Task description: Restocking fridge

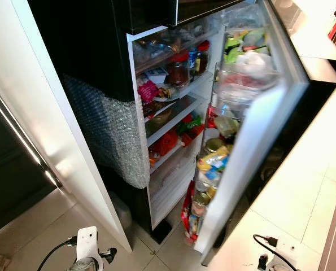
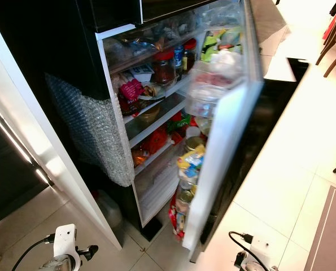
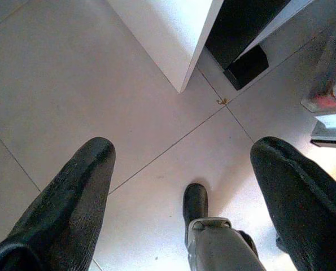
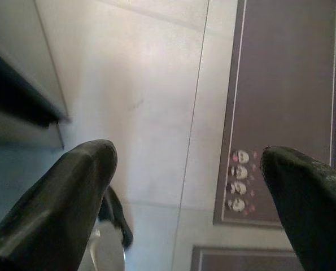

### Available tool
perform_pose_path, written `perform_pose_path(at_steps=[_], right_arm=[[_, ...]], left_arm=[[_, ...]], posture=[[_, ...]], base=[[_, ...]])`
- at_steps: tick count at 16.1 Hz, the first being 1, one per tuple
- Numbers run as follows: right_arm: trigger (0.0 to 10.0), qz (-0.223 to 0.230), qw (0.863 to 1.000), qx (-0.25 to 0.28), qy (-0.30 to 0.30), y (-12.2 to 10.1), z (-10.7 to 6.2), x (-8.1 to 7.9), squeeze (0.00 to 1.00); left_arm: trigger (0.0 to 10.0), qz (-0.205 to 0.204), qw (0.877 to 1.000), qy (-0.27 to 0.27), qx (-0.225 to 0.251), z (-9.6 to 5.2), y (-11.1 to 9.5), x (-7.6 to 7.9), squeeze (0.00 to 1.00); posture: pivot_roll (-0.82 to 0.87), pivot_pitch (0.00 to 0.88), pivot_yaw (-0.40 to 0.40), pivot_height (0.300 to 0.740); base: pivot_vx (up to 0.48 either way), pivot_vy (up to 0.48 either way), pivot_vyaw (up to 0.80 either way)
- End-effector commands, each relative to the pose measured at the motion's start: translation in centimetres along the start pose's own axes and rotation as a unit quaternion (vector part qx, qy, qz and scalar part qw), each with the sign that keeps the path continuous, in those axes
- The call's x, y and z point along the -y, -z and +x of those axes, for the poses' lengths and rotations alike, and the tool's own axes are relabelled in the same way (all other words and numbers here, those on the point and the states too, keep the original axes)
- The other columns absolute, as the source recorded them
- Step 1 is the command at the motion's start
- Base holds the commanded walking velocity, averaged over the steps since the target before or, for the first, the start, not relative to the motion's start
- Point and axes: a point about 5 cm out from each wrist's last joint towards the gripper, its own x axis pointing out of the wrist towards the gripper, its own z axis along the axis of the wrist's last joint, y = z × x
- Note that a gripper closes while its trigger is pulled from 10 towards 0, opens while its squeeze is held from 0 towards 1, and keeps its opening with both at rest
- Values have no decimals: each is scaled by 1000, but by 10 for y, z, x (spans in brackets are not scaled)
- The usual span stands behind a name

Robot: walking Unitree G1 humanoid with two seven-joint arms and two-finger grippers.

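While both my arms hang down at my sides, my left gripper (image 3: 182,169) has its two long black fingers (image 3: 72,209) spread wide with nothing between them, pointing at the pale tiled floor (image 3: 72,84) near the corner of a white cabinet panel (image 3: 173,34). My right gripper (image 4: 187,186) is the same deal, fingers (image 4: 60,203) wide apart and empty, hovering over floor tile beside a brown mat with a little row of cartoon faces (image 4: 238,180) on it.

Further out, the tall black fridge (image 1: 88,45) stands right in front of me with its door (image 1: 252,141) swung wide open. Shelves are pretty crammed: a red-lidded glass jar (image 1: 178,69) and a dark bottle (image 1: 201,58) up top, a pink packet (image 1: 148,90) just below, red packs (image 1: 168,141) lower down. Door racks hold cans (image 1: 204,189) and assorted bags. Bubble wrap (image 1: 108,135) is stuck on the fridge's side.
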Motion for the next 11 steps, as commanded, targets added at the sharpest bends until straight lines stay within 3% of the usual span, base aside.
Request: perform_pose_path(at_steps=[1, 3, 4, 6, 8, 11], right_arm=[[10000, -2, 1000, 27, -7, -4, 0, 1, 0], [10000, -7, 999, 52, -14, -8, 0, 0, 0], [10000, 8, 996, 86, -9, -28, 8, 31, 0], [10000, 23, 989, 143, -10, -65, 12, 64, 0], [10000, -25, 984, 177, -5, -80, 11, 71, 0], [10000, 21, 971, 235, -39, -111, 6, 78, 0]], left_arm=[[10000, 2, 1000, -6, -4, 0, 1, -1, 0], [10000, 1, 1000, -7, -3, 0, 1, -2, 0], [10000, 0, 1000, -8, -3, 0, 1, -2, 0], [10000, 1, 1000, -8, -3, 0, 1, -2, 0], [10000, 2, 1000, -7, -3, 0, 1, -2, 0], [10000, 7, 1000, -7, -4, 0, 2, -3, 0]], posture=[[-7, 0, 13, 740], [-6, 0, 11, 740], [-6, 0, 11, 740], [-12, 0, 12, 740], [-15, 0, 15, 740], [-26, 0, 24, 740]], base=[[0, 0, 0], [0, 0, 0], [0, 0, 0], [0, 0, 0], [0, 0, 0], [0, 0, 0]])
